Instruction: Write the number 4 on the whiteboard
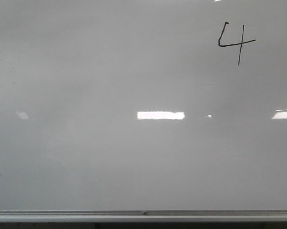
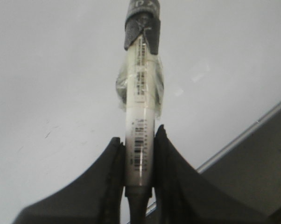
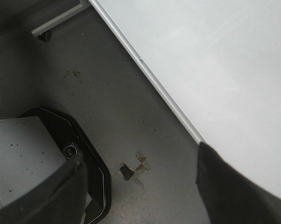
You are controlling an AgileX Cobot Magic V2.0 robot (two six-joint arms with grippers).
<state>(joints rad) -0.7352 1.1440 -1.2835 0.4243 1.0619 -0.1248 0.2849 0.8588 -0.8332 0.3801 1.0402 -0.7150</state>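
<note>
Front view: the whiteboard (image 1: 110,157) fills the frame, its silver bottom rail (image 1: 143,215) running along the lower edge and bright light reflections (image 1: 160,115) lying across its middle. The number 4 (image 1: 235,42) stands in thin black lines near the board's upper right corner, open at the top, its long downstroke close to vertical and its crossbar rising slightly to the right. No arm appears in this view, so neither arm's distance from the figure can be read directly.

Left wrist view: the left gripper (image 2: 139,154) has its fingers (image 2: 113,163) drawn narrow and closed on the barrel of a white marker pen (image 2: 140,116). The pen's long axis runs straight out between the fingers toward the board surface; its far end carries a dark cap or collar (image 2: 141,30), and whether the tip touches the board cannot be told. The figure itself does not show in this view, so which way it lies from the pen is not determinable here.

Right wrist view: the right gripper (image 3: 140,182) has its fingers (image 3: 224,186) spread wide and holds nothing. It hangs over the grey floor (image 3: 122,102) beside the board's rail, near a dark-rimmed base (image 3: 84,140).

Judgement: the digit reads as complete, so the writing step seems done; any further stroke would fall to the left arm, the only one carrying a pen.
</note>
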